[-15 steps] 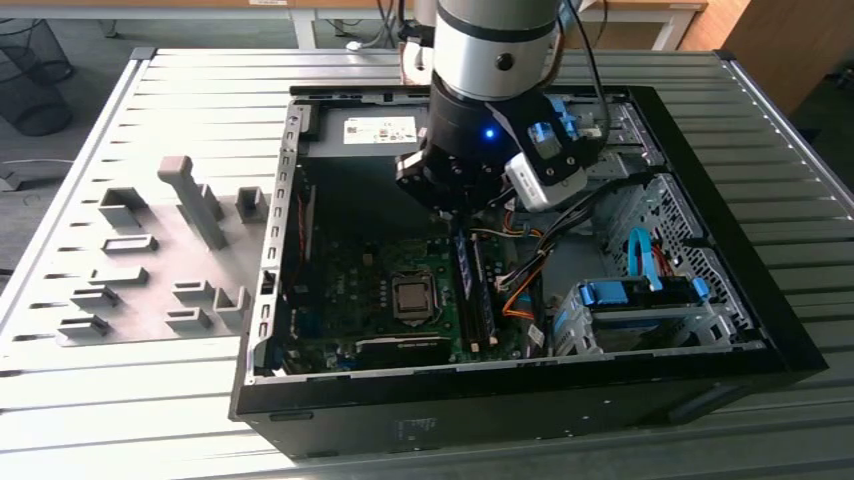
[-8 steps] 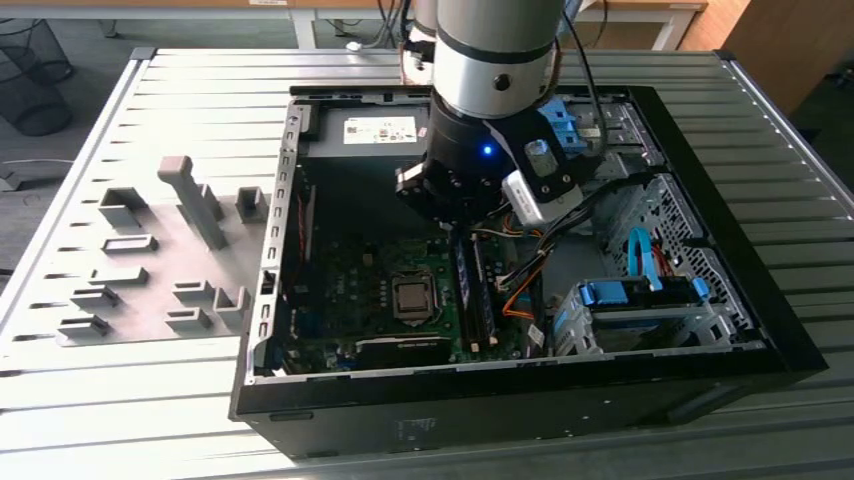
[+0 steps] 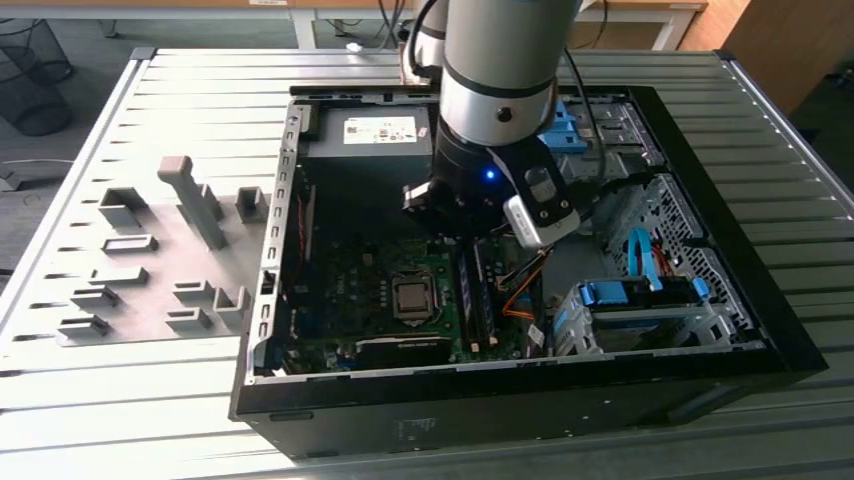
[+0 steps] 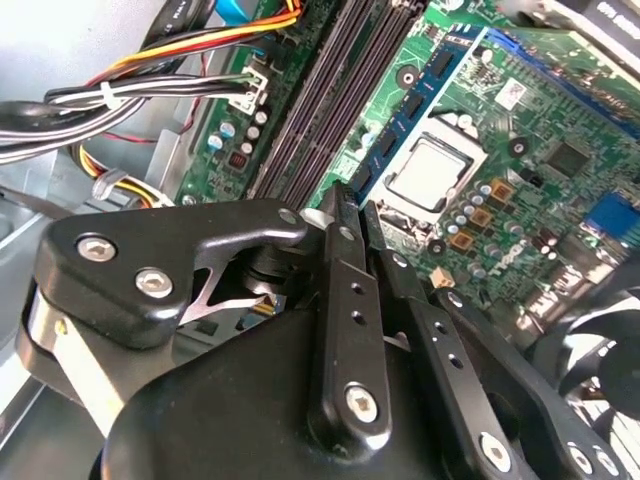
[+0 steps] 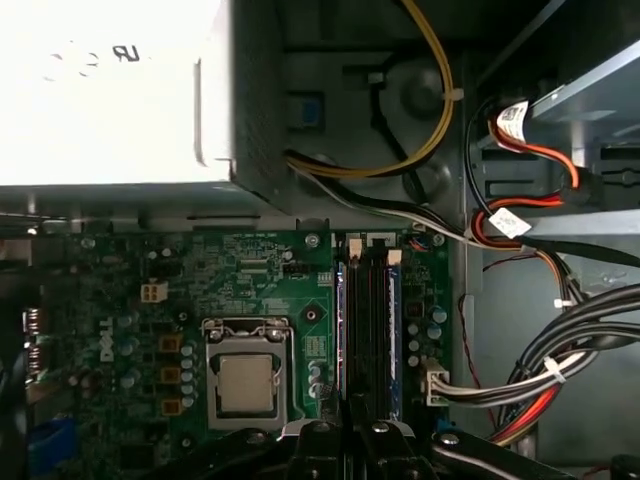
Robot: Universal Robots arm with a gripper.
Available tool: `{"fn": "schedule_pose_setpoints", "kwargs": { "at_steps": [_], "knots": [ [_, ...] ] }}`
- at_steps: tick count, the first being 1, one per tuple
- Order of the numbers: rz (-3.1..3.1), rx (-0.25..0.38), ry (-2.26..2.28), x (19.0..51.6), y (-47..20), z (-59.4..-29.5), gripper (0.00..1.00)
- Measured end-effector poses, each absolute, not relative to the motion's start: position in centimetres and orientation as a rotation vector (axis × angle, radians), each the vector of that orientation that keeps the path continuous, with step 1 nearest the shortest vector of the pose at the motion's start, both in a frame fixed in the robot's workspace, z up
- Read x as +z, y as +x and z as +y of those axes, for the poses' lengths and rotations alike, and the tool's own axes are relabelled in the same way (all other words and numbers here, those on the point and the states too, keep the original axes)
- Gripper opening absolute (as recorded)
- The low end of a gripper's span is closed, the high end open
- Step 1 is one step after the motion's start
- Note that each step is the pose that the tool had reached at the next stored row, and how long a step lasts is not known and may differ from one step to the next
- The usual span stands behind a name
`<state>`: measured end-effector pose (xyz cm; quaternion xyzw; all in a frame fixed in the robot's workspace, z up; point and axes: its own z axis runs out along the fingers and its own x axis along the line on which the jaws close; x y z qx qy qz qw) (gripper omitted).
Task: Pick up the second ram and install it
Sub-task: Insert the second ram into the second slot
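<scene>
My gripper point(image 3: 467, 235) hangs low inside the open computer case, over the bank of memory slots point(image 5: 368, 320). Its black fingers point(image 4: 340, 300) are nearly closed, with a thin thing between them. A blue ram stick point(image 4: 405, 125) with black chips is held in my fingertips. In the first wrist view this stick point(image 5: 341, 320) shows edge-on, and another blue strip point(image 5: 394, 320) runs along the outermost slot. The held stick is the second ram.
Bundled cables point(image 5: 560, 370) run beside the slots. The power supply point(image 3: 367, 135) sits at the case's far end, and blue drive-bay clips point(image 3: 641, 292) are on the exterior view's right. Grey holder blocks point(image 3: 194, 205) stand on the slatted table at the exterior view's left.
</scene>
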<state>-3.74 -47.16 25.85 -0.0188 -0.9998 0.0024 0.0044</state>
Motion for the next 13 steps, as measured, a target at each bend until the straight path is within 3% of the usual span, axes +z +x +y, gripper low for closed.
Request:
{"fn": "schedule_pose_setpoints", "kwargs": {
  "at_steps": [13],
  "knots": [
    [-3.132, 0.007, -0.061, 24.75, -3.71, -47.16, 0.14]
  ]
}}
